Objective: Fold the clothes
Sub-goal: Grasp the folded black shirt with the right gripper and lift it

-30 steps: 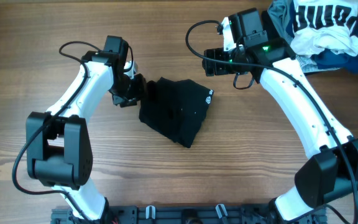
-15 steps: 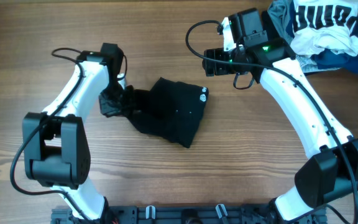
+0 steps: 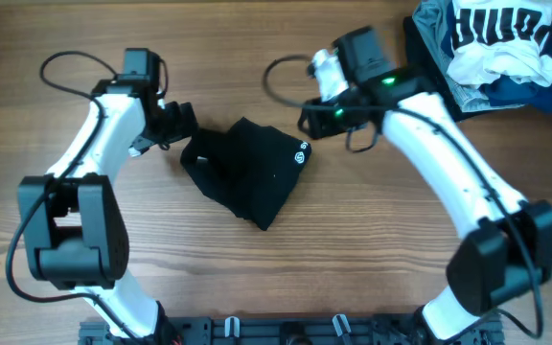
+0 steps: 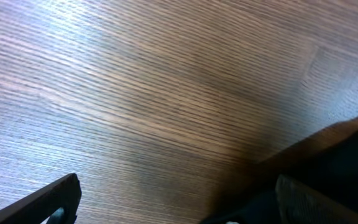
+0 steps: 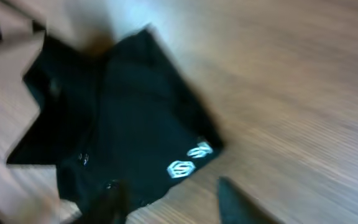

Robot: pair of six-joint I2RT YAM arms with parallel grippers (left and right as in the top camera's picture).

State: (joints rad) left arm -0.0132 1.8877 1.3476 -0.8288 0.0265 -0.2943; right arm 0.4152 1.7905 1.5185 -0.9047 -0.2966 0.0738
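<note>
The clothes (image 3: pixel 242 172) are a black garment lying crumpled mid-table, its small white logo (image 3: pixel 300 153) at the upper right corner. My left gripper (image 3: pixel 175 125) stands open just beyond the garment's upper left edge. In the left wrist view the left gripper (image 4: pixel 179 211) has bare wood and some black cloth between its wide-spread fingers (image 4: pixel 42 202), with more black cloth (image 4: pixel 353 155) off to the right. My right gripper (image 3: pixel 307 123) hovers at the logo corner. The right wrist view is blurred: the right gripper (image 5: pixel 176 205) has its jaws apart, one finger over the cloth (image 5: pixel 117 112), the other over wood.
A pile of other clothes sits at the back right corner: a white-and-navy lettered garment (image 3: pixel 501 34), grey cloth (image 3: pixel 429 24) and dark blue cloth (image 3: pixel 506 91). Cables loop off both arms. Bare wooden table (image 3: pixel 372 249) surrounds the garment.
My left gripper dragged the garment leftward, then let go, opened wide and drew back up-left. My right arm swung left and down to the logo corner, its jaws narrowing.
</note>
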